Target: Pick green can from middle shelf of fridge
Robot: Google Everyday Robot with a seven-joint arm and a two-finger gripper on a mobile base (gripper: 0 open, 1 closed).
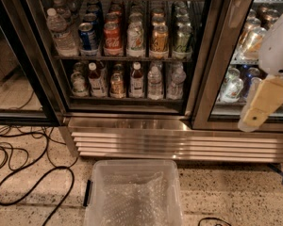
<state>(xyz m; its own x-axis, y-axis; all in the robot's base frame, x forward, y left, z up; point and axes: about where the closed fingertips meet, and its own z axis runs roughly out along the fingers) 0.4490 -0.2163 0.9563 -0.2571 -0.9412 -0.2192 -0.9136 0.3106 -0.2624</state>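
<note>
Nearest, a clear plastic bin (132, 192) is sitting on the speckled floor, with black cables (33, 182) looping to its left. The gripper (257, 109) is hanging at the right edge of the view, in front of the right-hand glass door and above the louvered grille (179, 145). It is well apart from every can, and whether it is open or closed cannot be told.

Behind the grille, the fridge (217, 55) is standing with its left section showing its racks. Bottles and cans are filling the bottom rack. Above them, the middle shelf (127, 58) is carrying a front row of cans. The green can (182, 40) is standing upright at the right end of that row, near the shelf's front right corner. It is sitting just beside an orange-gold can (159, 39). A red cola can (112, 36) is standing further left.
</note>
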